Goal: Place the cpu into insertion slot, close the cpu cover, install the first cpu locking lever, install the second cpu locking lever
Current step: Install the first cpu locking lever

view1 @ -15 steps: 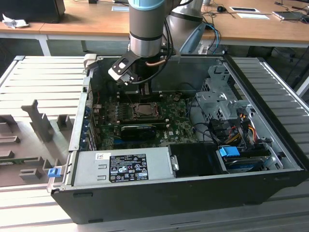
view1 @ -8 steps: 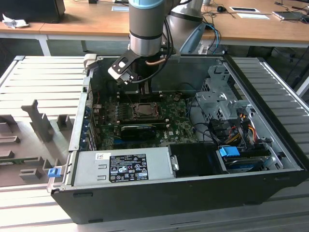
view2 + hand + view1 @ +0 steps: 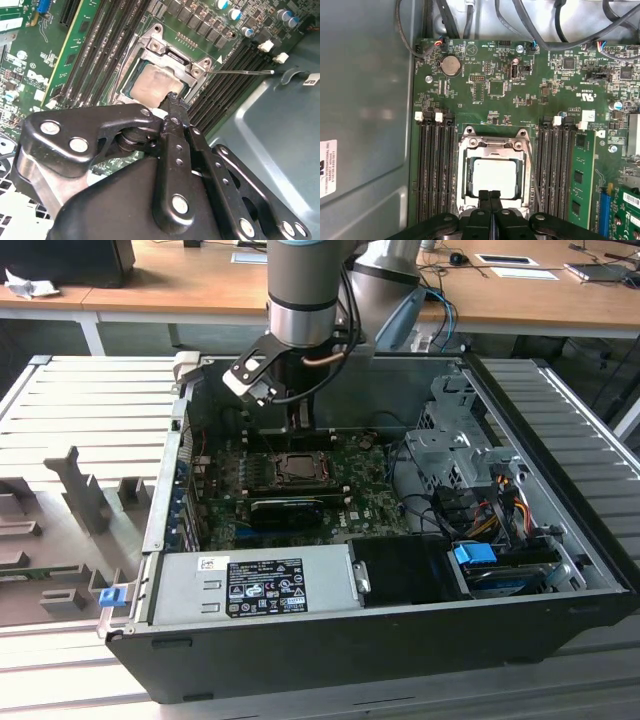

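Item: open computer case [image 3: 560, 500], lying on its side on the grey slatted tabletop [image 3: 90, 390], roughly central between its edges.

Contents:
- Green motherboard [image 3: 490, 90] on the case floor. A coin cell [image 3: 451, 65] lies near one board edge. Banks of black memory slots [image 3: 436, 170] flank the socket on two sides, and one green memory module [image 3: 582, 180] is fitted.
- Insertion slot [image 3: 466, 180], near the middle of the board, between the memory banks.
- Cpu [image 3: 493, 177], dull silver top, seated flat in the insertion slot.
- Cpu cover [image 3: 492, 146], metal frame, lying down over the slot with the cpu showing through its window.
- Locking lever [image 3: 240, 71], a thin wire rod, jutting out from one socket corner across the memory slots toward the case wall.
- Power supply [image 3: 255, 585], against the case edge nearest the exterior camera.
- Drive cage [image 3: 450, 440], at the exterior view's right.

Tool [image 3: 490, 194]: black, two-fingered, on the arm [image 3: 305, 290] reaching down into the case. The fingertips [image 3: 172, 97] are pressed together with nothing between them. They are poised at the socket's edge, just beside the cpu. Whether they touch the cover cannot be told.
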Controlling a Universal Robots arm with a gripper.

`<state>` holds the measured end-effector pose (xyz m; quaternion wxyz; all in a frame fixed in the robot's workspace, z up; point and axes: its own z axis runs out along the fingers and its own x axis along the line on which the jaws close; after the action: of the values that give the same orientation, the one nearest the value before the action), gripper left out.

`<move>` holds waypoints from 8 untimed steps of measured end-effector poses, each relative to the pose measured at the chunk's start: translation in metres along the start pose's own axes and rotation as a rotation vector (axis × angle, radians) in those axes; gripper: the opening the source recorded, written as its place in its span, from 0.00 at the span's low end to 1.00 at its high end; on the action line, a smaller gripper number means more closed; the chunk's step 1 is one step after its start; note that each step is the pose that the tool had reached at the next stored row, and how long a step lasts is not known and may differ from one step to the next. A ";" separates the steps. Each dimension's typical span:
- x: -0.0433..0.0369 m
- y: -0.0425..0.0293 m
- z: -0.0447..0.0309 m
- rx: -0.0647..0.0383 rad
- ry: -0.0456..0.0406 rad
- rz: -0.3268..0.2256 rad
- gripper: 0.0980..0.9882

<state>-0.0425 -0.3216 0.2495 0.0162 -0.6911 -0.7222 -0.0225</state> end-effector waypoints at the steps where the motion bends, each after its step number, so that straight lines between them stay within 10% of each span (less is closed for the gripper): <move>1: 0.0001 0.0000 -0.0018 0.000 0.0000 0.000 0.01; 8: 0.0006 0.0001 -0.0100 0.000 0.0001 0.000 0.01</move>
<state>-0.0425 -0.3216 0.2595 0.0162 -0.6912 -0.7221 -0.0225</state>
